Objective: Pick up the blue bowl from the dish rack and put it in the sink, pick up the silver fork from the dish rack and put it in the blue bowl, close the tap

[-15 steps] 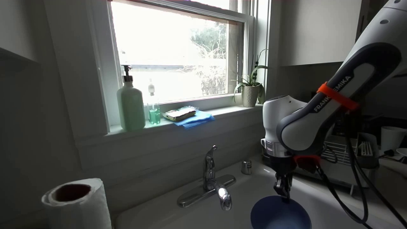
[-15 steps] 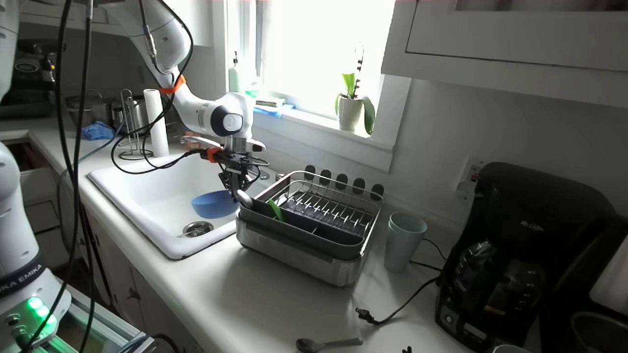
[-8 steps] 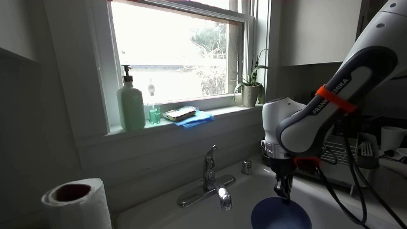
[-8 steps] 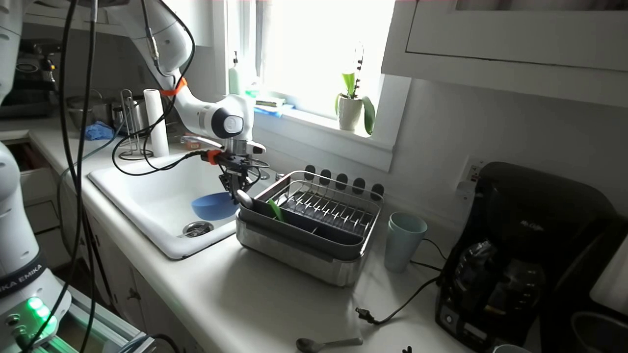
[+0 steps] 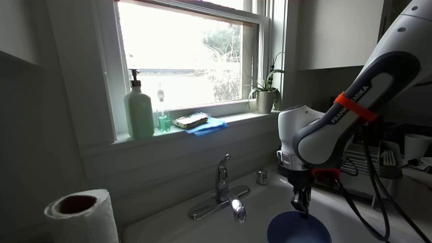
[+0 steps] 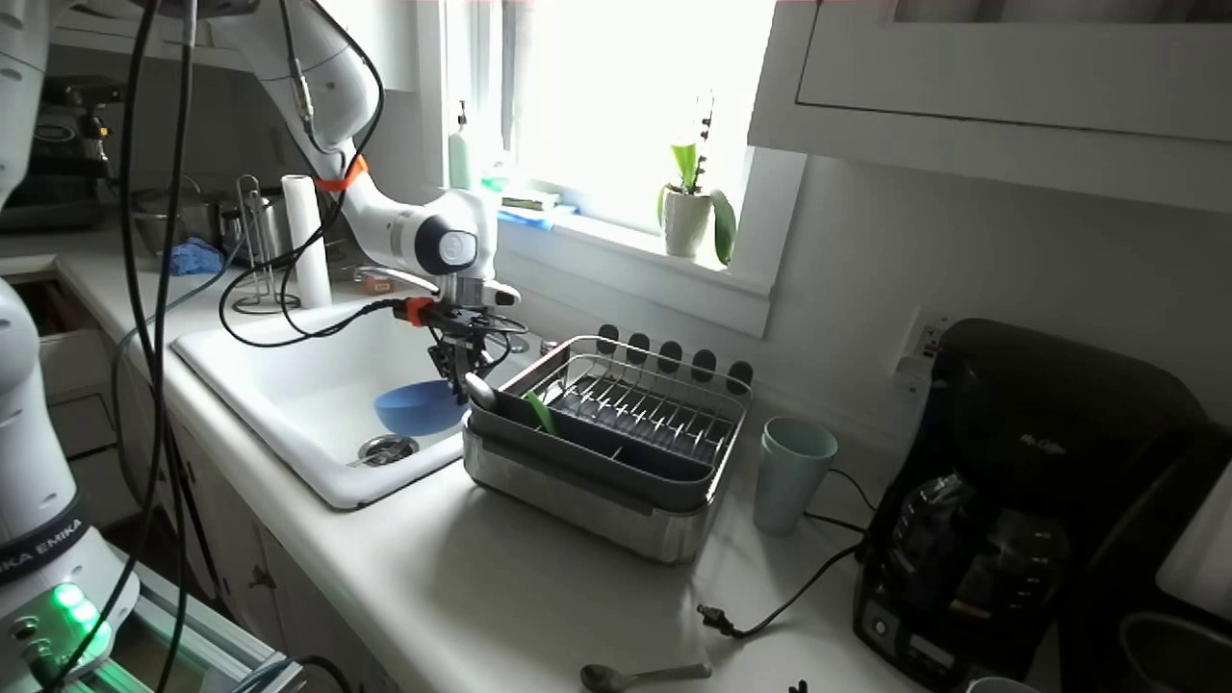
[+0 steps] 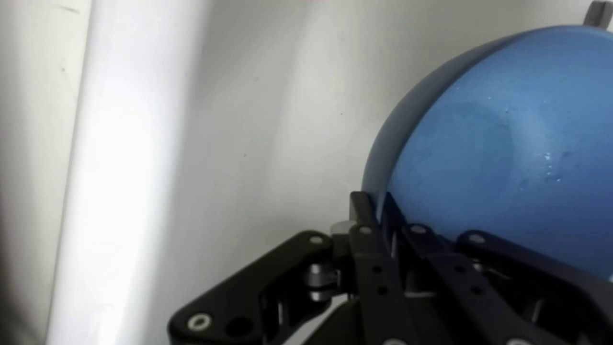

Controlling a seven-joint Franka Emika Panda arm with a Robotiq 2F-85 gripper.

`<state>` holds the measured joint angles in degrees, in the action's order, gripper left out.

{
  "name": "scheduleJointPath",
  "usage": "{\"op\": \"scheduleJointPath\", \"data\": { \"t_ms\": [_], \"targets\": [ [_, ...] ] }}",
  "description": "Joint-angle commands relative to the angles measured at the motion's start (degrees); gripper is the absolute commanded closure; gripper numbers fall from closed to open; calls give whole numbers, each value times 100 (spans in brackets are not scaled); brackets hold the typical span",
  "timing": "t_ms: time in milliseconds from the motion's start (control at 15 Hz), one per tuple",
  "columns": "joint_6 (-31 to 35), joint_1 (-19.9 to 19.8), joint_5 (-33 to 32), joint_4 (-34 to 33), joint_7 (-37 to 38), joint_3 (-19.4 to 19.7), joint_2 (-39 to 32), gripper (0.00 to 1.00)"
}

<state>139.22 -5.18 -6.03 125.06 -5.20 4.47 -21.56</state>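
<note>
The bowl (image 7: 498, 158) is held inside the sink (image 6: 308, 385), its rim pinched between the jaws of the gripper (image 7: 377, 206); whether the bowl's base is touching the sink floor cannot be told. The bowl is cut off by the right edge in the wrist view and by the lower edge in an exterior view, where the rack (image 5: 359, 184) is partly masked by the arm (image 5: 319, 145). The tap (image 5: 222, 179) is shown uncovered there. A grey piece (image 7: 597, 15), cropped at the wrist view's upper right, cannot be identified.
</note>
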Motion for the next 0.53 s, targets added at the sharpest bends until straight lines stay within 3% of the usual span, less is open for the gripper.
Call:
{"op": "scheduleJointPath", "data": {
  "t_ms": [0,467],
  "targets": [
    [256,-45,36,-193,-55,-9,-387,98],
    [874,171,-9,-673,856,229,-1265,98]
  ]
}}
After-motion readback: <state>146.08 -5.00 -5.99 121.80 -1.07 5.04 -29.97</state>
